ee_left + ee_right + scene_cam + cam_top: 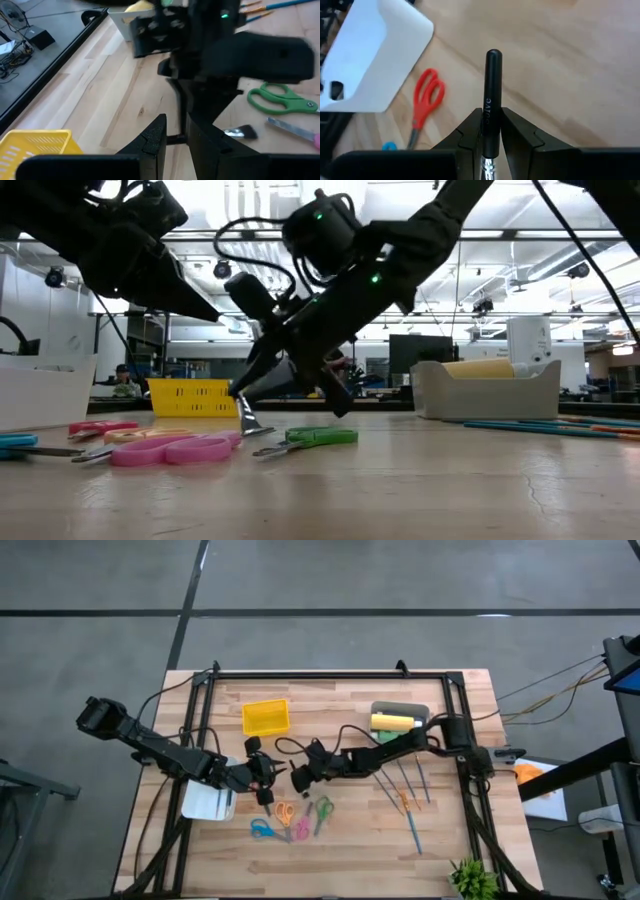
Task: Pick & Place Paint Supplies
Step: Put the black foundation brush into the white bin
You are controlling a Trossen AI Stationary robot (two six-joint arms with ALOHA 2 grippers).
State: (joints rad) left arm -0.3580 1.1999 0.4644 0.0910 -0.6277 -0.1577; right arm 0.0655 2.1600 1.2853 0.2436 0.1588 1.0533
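Right wrist view: black-handled brush clamped between right gripper fingers, handle sticking fwd, bristle end low over mid-table per low view, tip at or near the wood. Left gripper just beside it, jaws partly apart w/ thin dark shaft between them in left wrist view; grip unclear. Looks like lift or handover of brush. Next: clear scissors, pass to left gripper. More brushes lie near on the wood, awaiting pickup.
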